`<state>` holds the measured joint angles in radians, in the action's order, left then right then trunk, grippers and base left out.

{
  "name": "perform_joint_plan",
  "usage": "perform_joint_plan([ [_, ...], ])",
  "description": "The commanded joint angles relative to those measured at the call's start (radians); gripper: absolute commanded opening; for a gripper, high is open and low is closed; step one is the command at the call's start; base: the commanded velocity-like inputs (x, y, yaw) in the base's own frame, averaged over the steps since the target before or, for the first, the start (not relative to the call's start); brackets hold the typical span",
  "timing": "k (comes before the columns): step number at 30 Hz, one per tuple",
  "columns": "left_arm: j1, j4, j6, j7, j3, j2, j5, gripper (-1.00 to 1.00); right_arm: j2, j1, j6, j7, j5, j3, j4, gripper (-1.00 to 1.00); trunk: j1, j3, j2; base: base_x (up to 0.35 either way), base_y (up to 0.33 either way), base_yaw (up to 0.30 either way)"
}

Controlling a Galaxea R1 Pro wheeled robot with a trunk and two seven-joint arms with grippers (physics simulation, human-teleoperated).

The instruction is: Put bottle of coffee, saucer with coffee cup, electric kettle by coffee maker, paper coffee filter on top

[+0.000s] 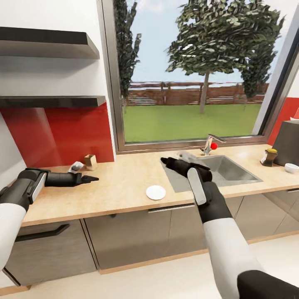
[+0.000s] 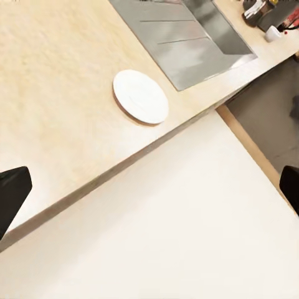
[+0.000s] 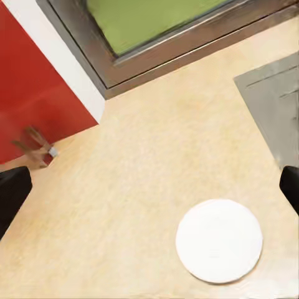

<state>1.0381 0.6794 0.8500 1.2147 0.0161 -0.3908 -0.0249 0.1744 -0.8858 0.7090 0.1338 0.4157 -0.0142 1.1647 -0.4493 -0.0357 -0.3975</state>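
While a wide window [image 1: 195,74] fills the wall, we see the wooden countertop [image 1: 120,187] with its steel sink [image 1: 224,168]. Our left gripper [image 1: 88,179] and right gripper [image 1: 166,160], both spread and empty, hover over the counter and the sink's edge, with the white saucer [image 1: 155,192] at the counter's front edge.

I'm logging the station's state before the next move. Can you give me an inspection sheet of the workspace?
Surface: wooden countertop with a steel sink set in it.
Job's things: white saucer near the counter's front edge, nothing on it; white coffee cup at right; bottle by the dark appliance at the far right.
Clutter: small box at the red backsplash.
Grippers: left gripper over the counter, empty; right gripper over the sink's edge, empty.
Cables: nothing seen.
Surroundings: window, two wall shelves, tap.
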Motion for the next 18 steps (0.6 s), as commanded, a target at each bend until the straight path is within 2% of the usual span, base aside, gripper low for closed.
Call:
perform_joint_plan([
  [1,0.001,0.0,0.008,0.005,0.003,0.002,-0.001,1.0,0.0,-0.004,0.003,0.105,0.072,0.005,-0.008,1.0,-0.001,-0.002,-0.002,0.074,0.0,0.0],
  [3,0.001,-0.002,0.008,0.004,0.003,0.008,0.001,1.0,0.0,-0.008,0.002,0.241,0.191,0.008,-0.007,1.0,-0.001,-0.002,-0.002,0.181,0.0,0.0],
  [5,0.0,-0.003,0.008,0.004,0.004,0.018,0.001,1.0,0.0,-0.009,0.002,0.3,0.289,0.007,0.003,1.0,-0.001,-0.002,-0.002,0.272,0.0,0.0],
  [7,0.0,-0.005,0.009,0.003,0.004,0.028,0.001,1.0,0.0,-0.01,0.004,0.323,0.349,0.007,0.005,1.0,-0.001,-0.002,-0.002,0.31,0.0,0.0],
  [9,0.0,-0.007,0.009,0.003,0.004,0.041,0.001,1.0,0.0,-0.01,0.005,0.331,0.376,0.007,-0.006,1.0,-0.001,-0.002,-0.002,0.324,-0.004,0.0],
  [13,-0.001,-0.011,0.01,0.002,0.004,0.067,-0.001,1.0,0.0,-0.009,0.014,0.322,0.39,0.006,-0.045,1.0,-0.001,-0.002,-0.002,0.303,-0.098,0.0],
  [16,-0.01,-0.012,0.01,0.001,0.004,0.072,-0.001,1.0,0.0,-0.009,0.071,0.318,0.393,0.006,-0.071,1.0,-0.001,-0.002,-0.002,0.286,-0.156,0.0],
  [18,-0.02,-0.014,0.012,-0.001,0.004,0.074,-0.002,1.0,0.0,-0.008,0.163,0.317,0.393,0.007,-0.08,1.0,-0.001,-0.002,-0.002,0.284,-0.181,0.0],
])
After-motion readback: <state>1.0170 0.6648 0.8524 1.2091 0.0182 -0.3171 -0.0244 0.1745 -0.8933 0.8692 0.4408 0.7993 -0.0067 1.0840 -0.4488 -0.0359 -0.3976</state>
